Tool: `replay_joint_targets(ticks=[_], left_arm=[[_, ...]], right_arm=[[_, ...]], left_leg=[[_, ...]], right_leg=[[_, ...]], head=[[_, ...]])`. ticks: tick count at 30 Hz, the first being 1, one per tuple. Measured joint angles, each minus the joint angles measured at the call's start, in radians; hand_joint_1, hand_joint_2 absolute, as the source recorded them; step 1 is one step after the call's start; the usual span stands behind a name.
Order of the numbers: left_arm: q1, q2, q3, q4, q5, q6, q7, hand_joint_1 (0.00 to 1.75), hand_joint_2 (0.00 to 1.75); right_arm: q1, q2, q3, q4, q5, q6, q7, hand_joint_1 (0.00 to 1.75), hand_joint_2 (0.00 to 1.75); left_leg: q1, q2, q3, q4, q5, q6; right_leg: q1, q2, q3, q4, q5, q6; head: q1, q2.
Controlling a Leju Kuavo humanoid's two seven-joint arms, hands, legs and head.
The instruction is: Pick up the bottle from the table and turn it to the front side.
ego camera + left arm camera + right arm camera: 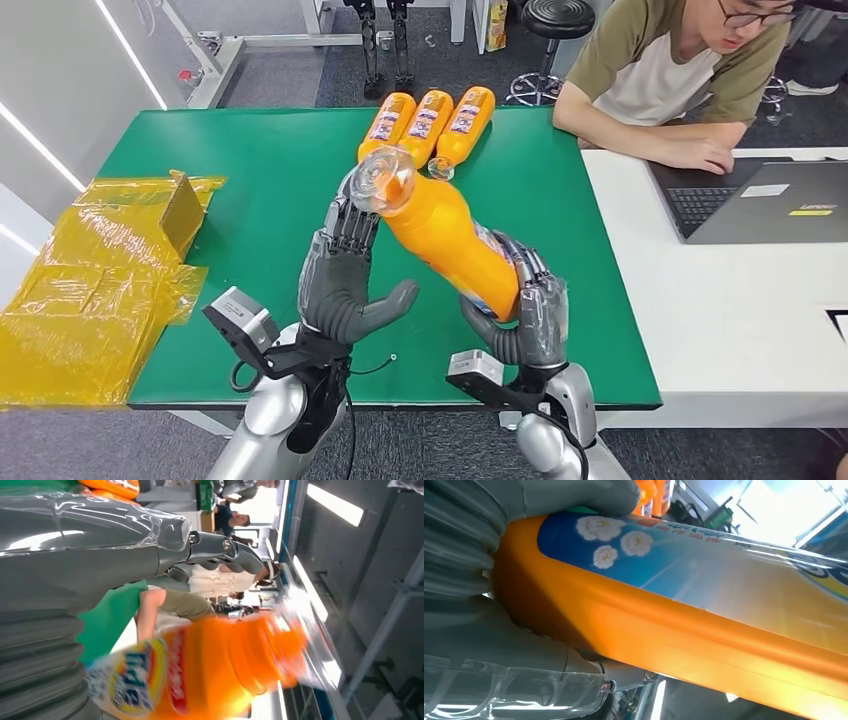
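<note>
Right hand (pixel 535 310) has its fingers (pixel 528 262) wrapped round the base of one smooth orange plastic bottle (pixel 445 235), lifted off the green counter (pixel 270 180) and tilted, clear cap toward the left hand (pixel 340 285), whose fingers are spread, tips by the neck. Three more orange bottles (pixel 428 125) lie at the far edge.

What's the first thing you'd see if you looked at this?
The big orange bottle tilted in the air over the middle of the green table, its clear cap end up. The right robot hand grips its lower end, while the left robot hand reaches up beside the cap. Behind it, three more orange bottles lie side by side at the table's far edge.
</note>
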Motion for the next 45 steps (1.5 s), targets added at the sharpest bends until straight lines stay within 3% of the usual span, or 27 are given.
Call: replay_joint_targets(ticks=[4,9,26,33,43,44,45], left_arm=[[-0.005,0.000,0.000,0.009,0.000,-0.011,-0.006,0.00,1.75],[-0.007,0.000,0.003,0.023,0.001,-0.015,-0.014,0.00,1.75],[-0.011,0.000,0.012,0.060,-0.020,-0.016,-0.026,0.00,1.75],[0.000,0.003,0.032,0.063,-0.039,-0.020,-0.026,0.00,1.75],[0.026,0.008,0.066,0.063,-0.060,-0.004,-0.028,0.00,1.75],[0.029,0.008,0.070,0.063,-0.061,0.003,-0.029,0.10,1.75],[0.033,0.008,0.075,0.063,-0.061,0.010,-0.030,0.45,1.75]], right_arm=[[-0.025,-0.031,0.074,0.018,0.032,0.046,0.075,1.75,1.75],[-0.050,-0.060,0.120,0.028,0.066,0.081,0.107,1.75,1.75],[-0.100,-0.087,0.160,0.043,0.108,0.173,0.096,1.75,1.75],[-0.118,-0.106,0.172,0.037,0.148,0.326,0.083,1.75,1.75],[-0.163,-0.117,0.189,0.062,0.163,0.402,0.065,1.75,1.75],[-0.168,-0.117,0.193,0.067,0.163,0.407,0.065,1.75,1.75],[-0.172,-0.117,0.196,0.071,0.163,0.412,0.064,1.75,1.75]], left_leg=[[0.000,0.000,0.000,0.000,0.000,0.000],[0.000,0.000,0.000,0.000,0.000,0.000],[0.000,0.000,0.000,0.000,0.000,-0.001],[0.000,0.000,0.000,0.000,0.001,-0.001],[0.000,0.000,0.000,0.000,0.001,-0.001],[0.000,0.001,0.000,0.000,0.001,-0.001],[0.000,0.001,0.000,0.000,0.001,-0.001]], right_leg=[[0.000,0.000,0.000,0.000,0.000,0.000],[0.000,0.000,0.000,0.000,0.000,0.000],[0.000,0.000,0.000,0.000,0.000,0.000],[0.000,0.001,0.000,0.000,0.000,0.000],[0.000,0.001,0.000,0.000,0.000,0.000],[0.000,0.001,0.000,0.000,0.000,0.000],[0.000,0.002,0.000,0.000,0.000,0.000]], head=[[0.000,0.000],[0.000,0.000],[0.000,0.000],[0.000,0.000],[0.000,0.000],[0.000,0.000],[0.000,0.000]])
